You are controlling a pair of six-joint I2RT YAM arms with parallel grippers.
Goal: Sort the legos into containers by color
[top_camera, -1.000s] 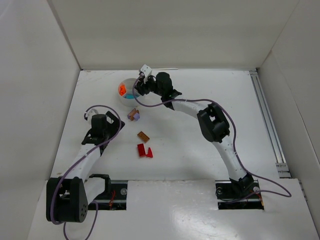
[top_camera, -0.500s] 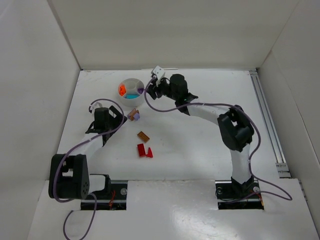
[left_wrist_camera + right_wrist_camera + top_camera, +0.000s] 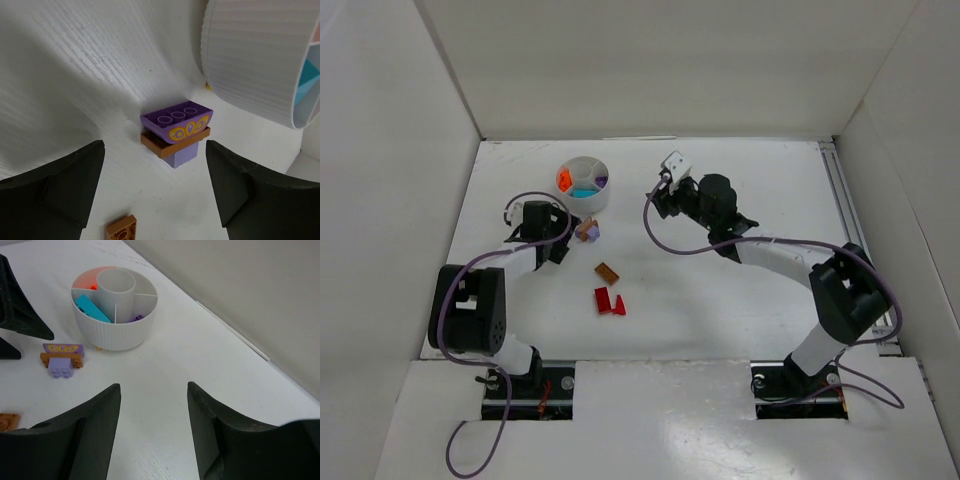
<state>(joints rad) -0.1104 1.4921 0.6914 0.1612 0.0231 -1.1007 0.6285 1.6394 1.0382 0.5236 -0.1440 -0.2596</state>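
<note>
Framing purple-and-brown lego stack (image 3: 176, 132) just beside white divided dish (image 3: 250, 60) w/ left gripper (image 3: 155, 150) wide, empty; right gripper (image 3: 154, 400) away from it, part open, empty. Light, stiff, slick pcs: prob. best pinched across flat sides.

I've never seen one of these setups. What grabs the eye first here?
The white round dish on the far left of the table, with orange pieces, a teal piece and purple bits in separate compartments. Just in front of it stands a small purple-and-brown lego stack, framed by the left arm's open jaws. Red pieces lie loose toward the near edge.
</note>
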